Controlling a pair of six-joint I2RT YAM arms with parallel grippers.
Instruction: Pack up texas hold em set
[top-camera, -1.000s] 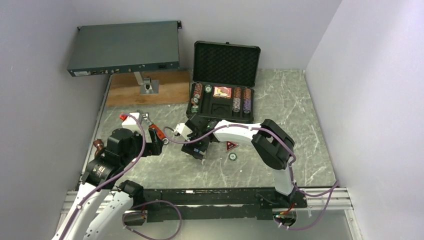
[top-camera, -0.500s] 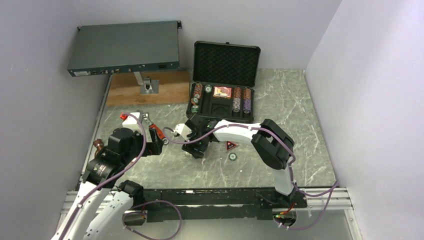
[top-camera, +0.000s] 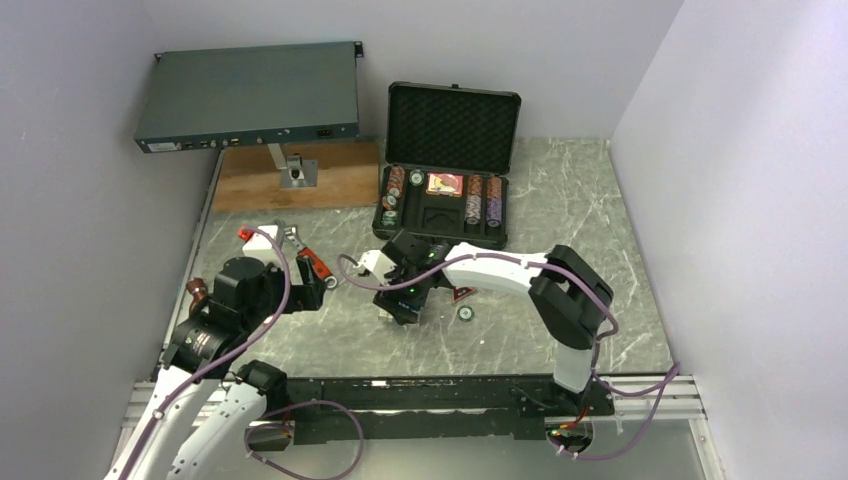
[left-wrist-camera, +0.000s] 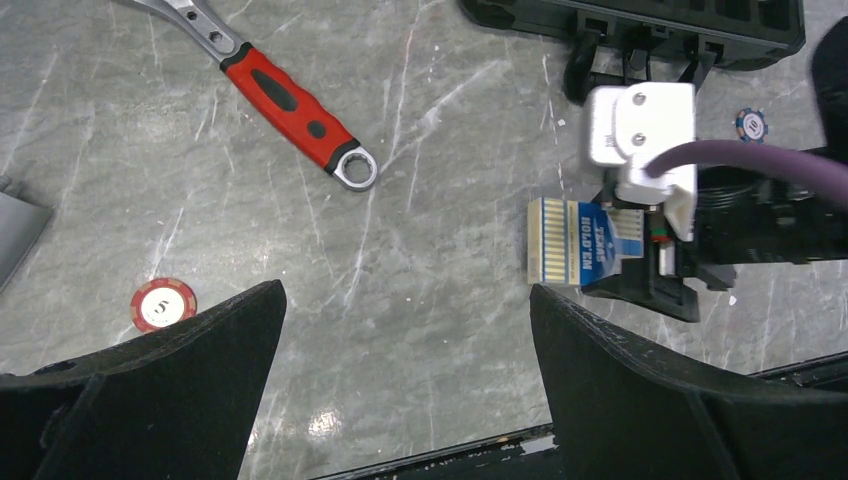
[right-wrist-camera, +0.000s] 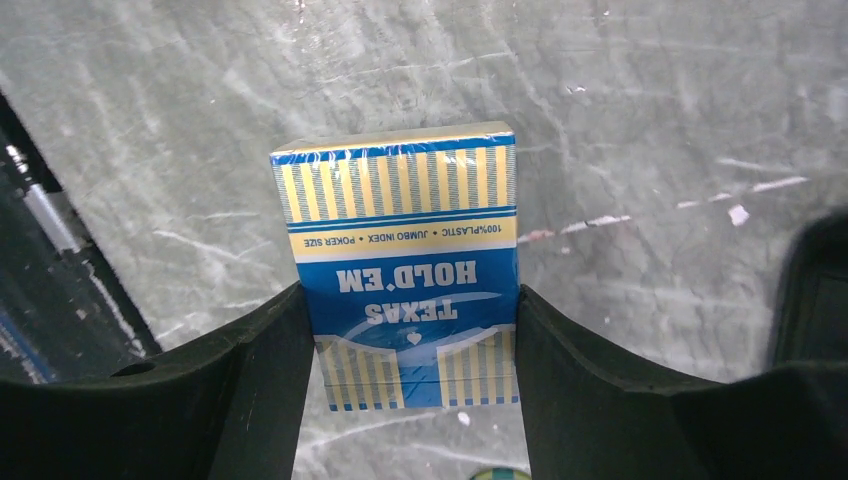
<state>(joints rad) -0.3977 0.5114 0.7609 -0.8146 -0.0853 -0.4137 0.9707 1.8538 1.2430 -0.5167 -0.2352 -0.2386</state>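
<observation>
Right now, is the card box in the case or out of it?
Out. The right gripper is shut on the card box over the table, apart from the open case.

Both arms (top-camera: 490, 265): white links, black joints, purple cables (left-wrist-camera: 760, 160). Left end effector (left-wrist-camera: 405, 340), right end effector (right-wrist-camera: 410, 340): black fingers (right-wrist-camera: 250, 380).

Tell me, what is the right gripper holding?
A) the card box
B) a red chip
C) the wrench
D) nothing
A: the right wrist view shows the card box pinched on both sides by the right gripper.
</observation>
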